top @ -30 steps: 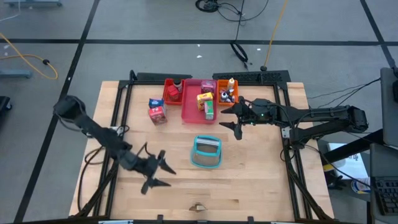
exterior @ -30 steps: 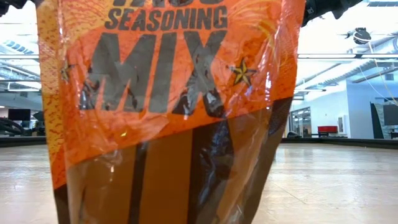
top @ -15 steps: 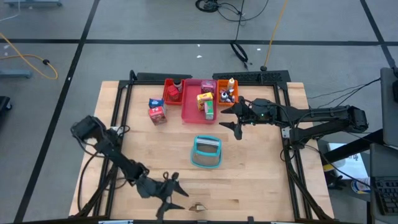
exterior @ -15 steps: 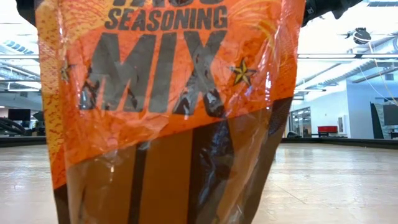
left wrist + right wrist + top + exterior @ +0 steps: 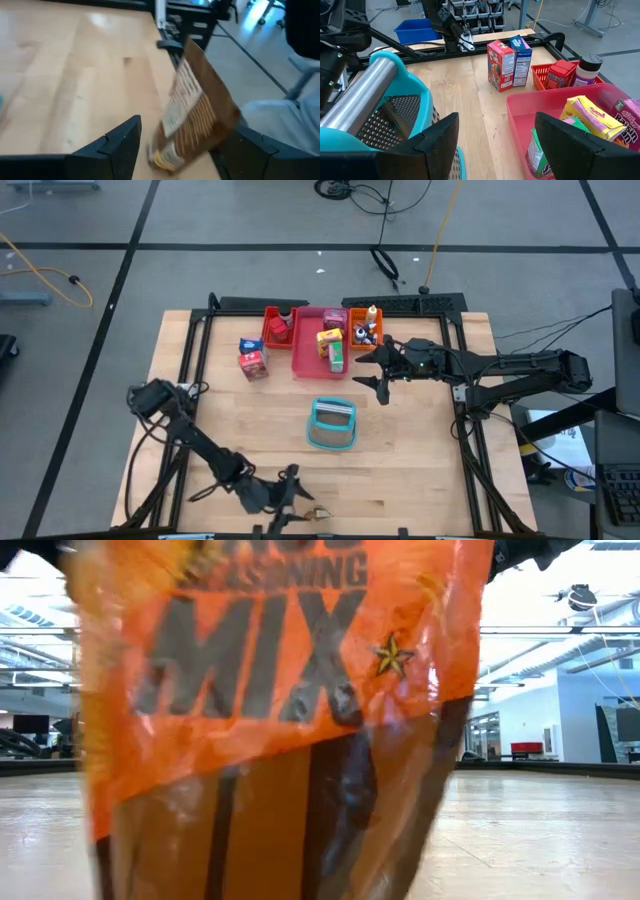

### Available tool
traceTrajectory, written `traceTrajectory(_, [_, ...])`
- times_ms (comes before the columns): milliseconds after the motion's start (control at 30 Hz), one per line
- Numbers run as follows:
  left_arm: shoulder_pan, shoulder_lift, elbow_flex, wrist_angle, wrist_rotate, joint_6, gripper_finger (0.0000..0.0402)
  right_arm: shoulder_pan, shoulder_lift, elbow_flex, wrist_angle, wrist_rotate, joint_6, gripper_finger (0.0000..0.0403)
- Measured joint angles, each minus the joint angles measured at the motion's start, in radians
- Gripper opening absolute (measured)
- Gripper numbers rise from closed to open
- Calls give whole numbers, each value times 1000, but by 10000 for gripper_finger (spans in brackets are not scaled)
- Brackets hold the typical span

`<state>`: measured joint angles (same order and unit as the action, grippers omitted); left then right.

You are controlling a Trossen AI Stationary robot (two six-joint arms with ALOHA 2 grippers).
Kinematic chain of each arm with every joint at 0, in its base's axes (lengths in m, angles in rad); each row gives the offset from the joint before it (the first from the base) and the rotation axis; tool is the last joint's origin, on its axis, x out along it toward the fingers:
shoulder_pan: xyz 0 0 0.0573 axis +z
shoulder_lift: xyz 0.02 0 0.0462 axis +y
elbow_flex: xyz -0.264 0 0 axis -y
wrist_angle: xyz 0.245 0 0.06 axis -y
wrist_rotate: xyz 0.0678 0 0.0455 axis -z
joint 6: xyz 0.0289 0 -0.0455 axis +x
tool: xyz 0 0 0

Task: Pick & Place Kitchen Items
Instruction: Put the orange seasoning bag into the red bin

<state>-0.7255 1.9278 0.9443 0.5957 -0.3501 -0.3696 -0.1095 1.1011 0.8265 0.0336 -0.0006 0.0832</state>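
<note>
Because an orange seasoning packet (image 5: 270, 710) fills our low view, we see little else; both claws gape empty, left claw (image 5: 290, 505) at the bench (image 5: 420, 470) front edge.

Seasoning packet (image 5: 270, 710) fills low view, blurred, top lettering cut off, tabletop behind it hidden. Same packet (image 5: 192, 117) blurred in left wrist view. Small items in orange tray (image 5: 364, 330) too small to tell. Teal basket (image 5: 380, 125) cut off.
</note>
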Motion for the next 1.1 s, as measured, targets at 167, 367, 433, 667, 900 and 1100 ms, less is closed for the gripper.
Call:
traceTrajectory(167, [26, -1, 0, -3, 46, 21, 194, 0, 0, 0, 0, 0, -1, 254])
traceTrajectory(367, [27, -1, 0, -3, 127, 56, 37, 0, 0, 0, 0, 0, -1, 254])
traceTrajectory(433, [29, -1, 0, -8, 132, 59, 12, 0, 0, 0, 0, 0, -2, 254])
traceTrajectory(667, [31, -26, 0, -75, 61, 57, 2, 0, 0, -11, -6, 0, -2, 254])
traceTrajectory(900, [15, -183, 0, -406, -144, -20, 1, -2, 0, -50, 7, 3, -2, 254])
traceTrajectory(1100, [-8, -374, 0, -651, -282, -46, 0, -2, 0, -52, 21, 3, -28, 254])
